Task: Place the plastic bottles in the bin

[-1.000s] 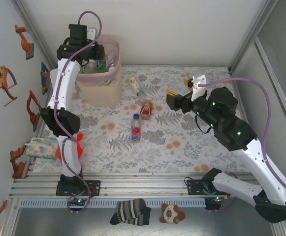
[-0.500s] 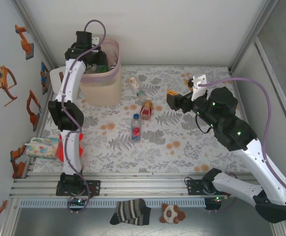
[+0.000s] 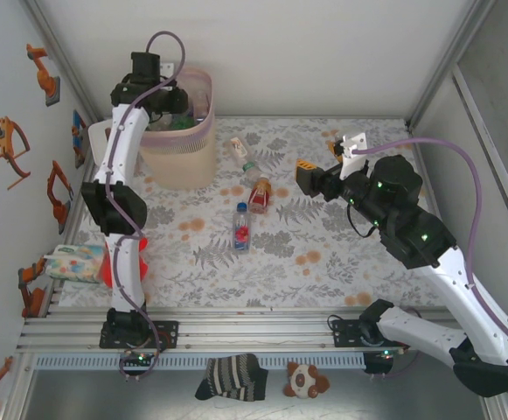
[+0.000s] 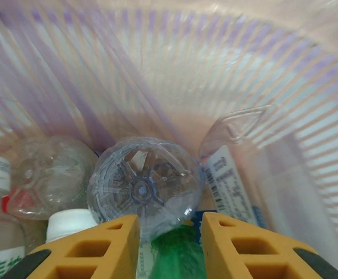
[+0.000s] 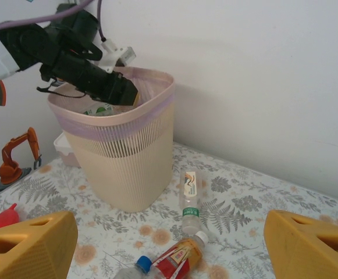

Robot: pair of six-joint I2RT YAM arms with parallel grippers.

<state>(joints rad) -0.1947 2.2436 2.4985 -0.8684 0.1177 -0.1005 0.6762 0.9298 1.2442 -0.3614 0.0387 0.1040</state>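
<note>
The beige bin (image 3: 182,149) with its pink bag stands at the table's far left, and my left gripper (image 3: 168,98) reaches down into it. In the left wrist view that gripper (image 4: 169,244) is open over several bottles inside: a clear bottle (image 4: 142,189) bottom-on, a green bottle (image 4: 177,258) below the gap, a white cap (image 4: 70,224). On the table lie a clear bottle (image 3: 240,149), a red-labelled bottle (image 3: 260,194) and a blue-capped bottle (image 3: 241,226). My right gripper (image 3: 310,179) hovers open right of them. Its wrist view shows the bin (image 5: 125,157), clear bottle (image 5: 189,195) and red-labelled bottle (image 5: 180,258).
A tissue pack (image 3: 74,262) and a red plush toy (image 3: 109,262) lie at the left edge by the left arm. A striped sock (image 3: 232,376) and a small panda toy (image 3: 306,379) sit in front of the rail. Walls close off the table's back and sides.
The left arm has swung further over the bin and its gripper has sunk inside the rim. The right arm and the table bottles have not moved.
</note>
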